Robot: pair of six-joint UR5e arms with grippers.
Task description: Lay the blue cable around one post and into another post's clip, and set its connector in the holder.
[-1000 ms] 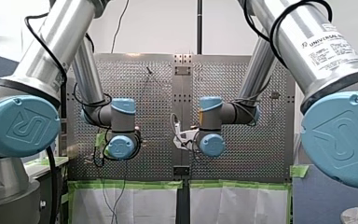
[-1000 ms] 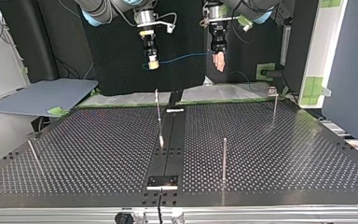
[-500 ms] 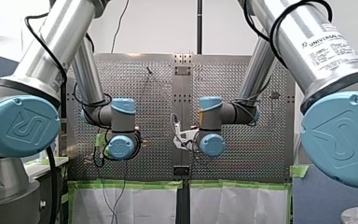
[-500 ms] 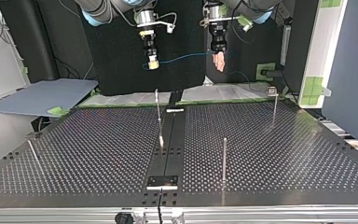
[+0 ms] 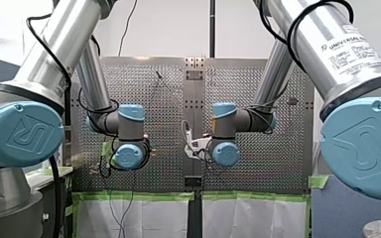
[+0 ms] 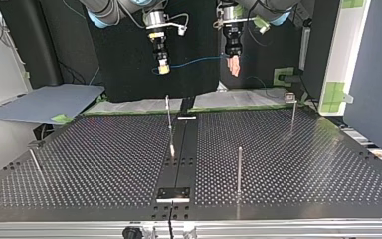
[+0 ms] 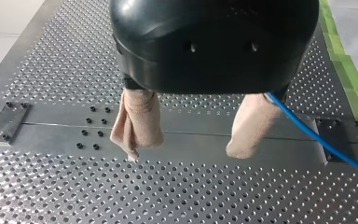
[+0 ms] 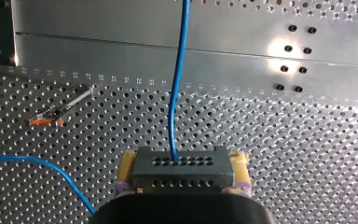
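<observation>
You had nothing routed yet: in the top view my right gripper (image 6: 163, 69) was clamped on the one connector (image 8: 182, 168). The single blue cable (image 6: 194, 62) hung in the air across to my left gripper (image 6: 235, 67), whose pads stood apart, the cable seemingly just brushing one. All four posts (image 6: 239, 169) on the table (image 6: 303, 164) stood bare, so wrapping, clipping and seating were left to you.
</observation>
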